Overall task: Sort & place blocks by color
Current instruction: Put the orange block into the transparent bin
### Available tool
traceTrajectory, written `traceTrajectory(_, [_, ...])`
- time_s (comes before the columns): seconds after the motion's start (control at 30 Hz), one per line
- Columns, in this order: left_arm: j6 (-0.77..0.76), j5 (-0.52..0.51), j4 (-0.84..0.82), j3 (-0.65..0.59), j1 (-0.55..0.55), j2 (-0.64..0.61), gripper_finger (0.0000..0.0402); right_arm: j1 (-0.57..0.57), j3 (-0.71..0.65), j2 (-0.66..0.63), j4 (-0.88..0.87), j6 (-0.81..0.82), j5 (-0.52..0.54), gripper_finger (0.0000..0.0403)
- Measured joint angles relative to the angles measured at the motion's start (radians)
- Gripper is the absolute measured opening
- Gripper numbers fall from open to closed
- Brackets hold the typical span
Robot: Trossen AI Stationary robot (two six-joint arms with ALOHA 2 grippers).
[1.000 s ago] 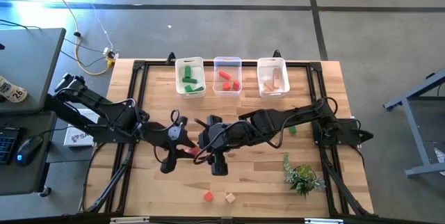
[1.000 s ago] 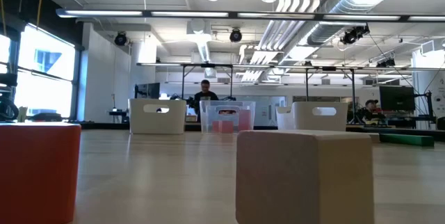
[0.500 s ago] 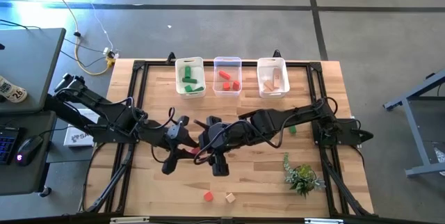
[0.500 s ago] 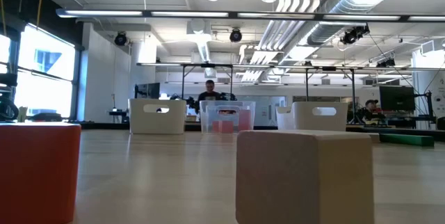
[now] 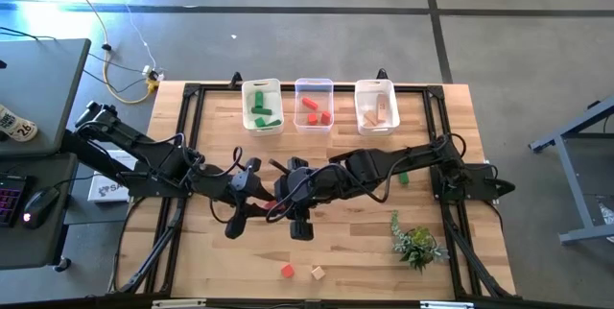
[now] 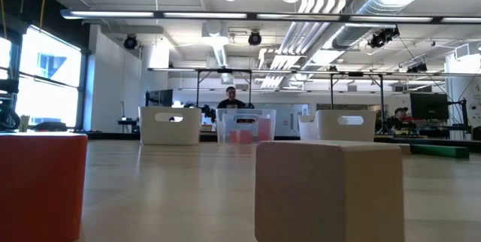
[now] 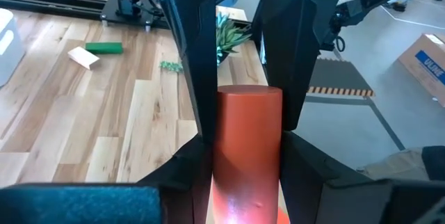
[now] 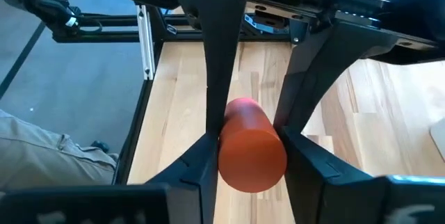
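A red cylinder block is held over the table's middle between both grippers, which face each other. My left gripper comes from the left and is shut on one end. My right gripper comes from the right and is shut on the other end. A red cube and a tan cube rest on the table near its front edge. A green block lies at the right. At the far edge stand three bins: one with green blocks, one with red, one with tan. My left gripper pinches the red cylinder's round sides between its two fingers. The fingers slant down a little, from the table's left, along the cylinder. My right gripper pinches the other end of the cylinder between its two fingers, slanting down from the table's right and along its length. The cylinder is held tilted above the table.
A small green plant stands at the near right. In the left wrist view a green bar and a tan block lie on the wood beyond the grippers. A person stands in the room behind the bins.
My left gripper has moved a little toward the table's right, closer to my right gripper. The person in the room behind has stepped to the right.
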Motion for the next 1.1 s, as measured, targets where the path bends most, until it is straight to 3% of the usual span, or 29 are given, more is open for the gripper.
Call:
traceTrajectory(0.53, [-0.019,-0.032,-0.001,0.000,0.013,0.001,0.0151,-0.002,0.000,-0.001,-0.016,0.027,0.007,0.0104])
traceTrajectory(0.97, [0.004,-0.071,-0.050,0.000,0.060,0.000,0.0229,-0.020,0.000,0.001,-0.136,0.085,0.056,0.0103])
traceTrajectory(1.1, [0.085,-0.092,-0.058,0.000,0.084,0.000,0.0236,-0.049,0.000,0.001,-0.184,0.087,0.061,0.0103])
